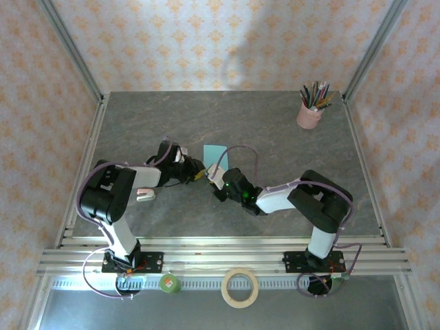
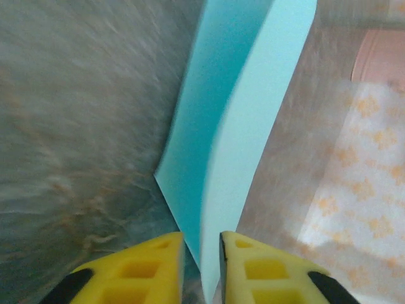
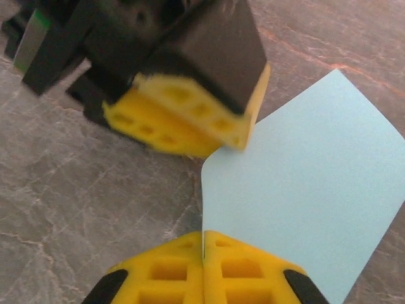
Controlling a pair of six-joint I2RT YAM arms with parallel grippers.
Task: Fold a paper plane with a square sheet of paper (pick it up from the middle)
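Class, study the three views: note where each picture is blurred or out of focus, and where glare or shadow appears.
Top external: sharp, with glare on the front rail and a faint shadow on the back wall. Left wrist: the table is smeared by blur; the sheet of paper looks soft. Right wrist: the left gripper is blurred, the paper crisp.

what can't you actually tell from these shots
- top view: square sheet of paper tiny, partly covered by the right arm; folds unreadable
- left wrist view: blurred; unclear whether left fingers pinch or just straddle the sheet
- top view: pens in pink cup too small to count
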